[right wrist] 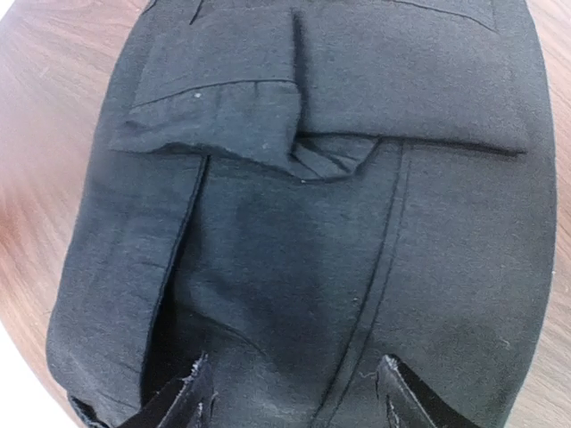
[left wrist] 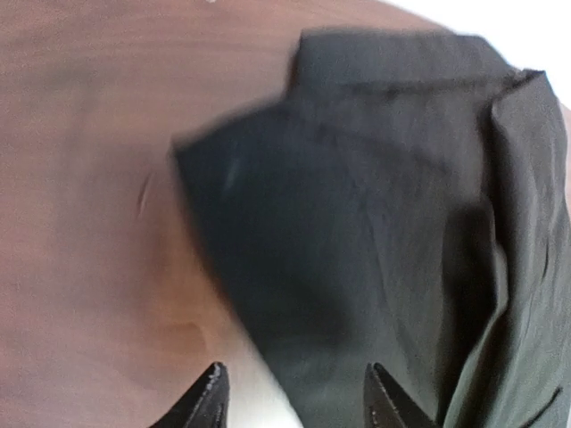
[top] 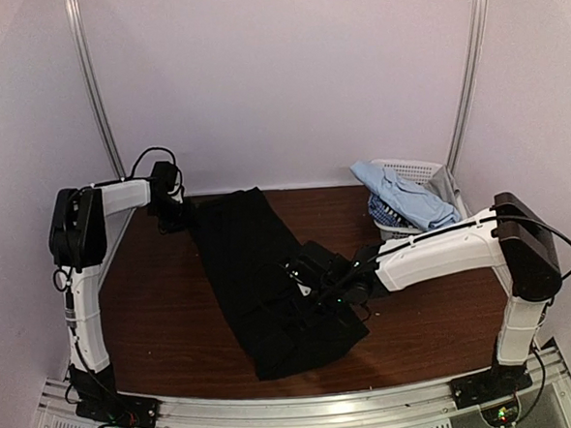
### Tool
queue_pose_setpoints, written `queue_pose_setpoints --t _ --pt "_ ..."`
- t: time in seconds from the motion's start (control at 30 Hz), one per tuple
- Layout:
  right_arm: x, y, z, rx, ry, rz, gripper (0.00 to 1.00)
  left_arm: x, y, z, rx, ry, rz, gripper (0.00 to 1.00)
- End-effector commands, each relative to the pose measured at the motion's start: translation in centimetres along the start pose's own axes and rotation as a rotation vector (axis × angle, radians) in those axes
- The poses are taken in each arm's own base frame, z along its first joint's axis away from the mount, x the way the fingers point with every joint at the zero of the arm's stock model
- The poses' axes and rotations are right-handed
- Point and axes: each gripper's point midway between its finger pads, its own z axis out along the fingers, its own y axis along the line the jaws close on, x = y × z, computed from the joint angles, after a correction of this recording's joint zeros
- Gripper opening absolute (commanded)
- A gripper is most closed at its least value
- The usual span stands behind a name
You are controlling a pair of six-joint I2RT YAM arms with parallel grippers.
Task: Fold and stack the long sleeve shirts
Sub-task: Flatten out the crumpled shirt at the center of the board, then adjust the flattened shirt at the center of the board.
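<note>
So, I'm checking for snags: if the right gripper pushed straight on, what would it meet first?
Probably the black shirt: the open right gripper points at its cloth, which lies just ahead of it, though depth is unclear.

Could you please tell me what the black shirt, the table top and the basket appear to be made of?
The black shirt looks like thin matte woven cloth: it creases and shows stitched seams. The table top appears to be smooth brown wood or wood-look laminate, with streaky grain. The basket seems white plastic, judging by its moulded lattice wall.
</note>
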Motion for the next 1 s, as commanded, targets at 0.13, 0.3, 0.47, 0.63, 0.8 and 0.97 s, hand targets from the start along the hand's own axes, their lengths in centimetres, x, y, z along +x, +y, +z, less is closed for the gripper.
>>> queue_pose_setpoints --t 0.13,0.3,0.47,0.63,0.8,0.97 --pt "-1.7 2.5 -1.1 -0.037 -0.028 -0.063 0.69 2.6 -1.2 -1.2 0.108 -0.024 -0.075 0.59" --pt "-0.7 4.5 0.0 -0.082 0.010 -0.080 0.68 3.6 -1.7 -0.4 0.118 -0.006 -0.076 0.61" --pt "0.9 5.4 1.0 -0.107 0.056 -0.093 0.61 4.5 -2.1 0.8 0.117 0.014 -0.072 0.58" --pt "2.9 6.4 1.7 -0.140 0.115 -0.128 0.28 4.2 -2.5 1.7 0.120 0.013 -0.067 0.37" --pt "3.4 8.7 1.8 -0.234 0.159 -0.153 0.05 2.5 -2.4 2.7 0.099 -0.010 -0.042 0.06" --pt "1.4 12.3 1.9 -0.336 0.146 -0.153 0.04 -1.4 -1.8 3.7 0.080 -0.052 -0.010 0.00"
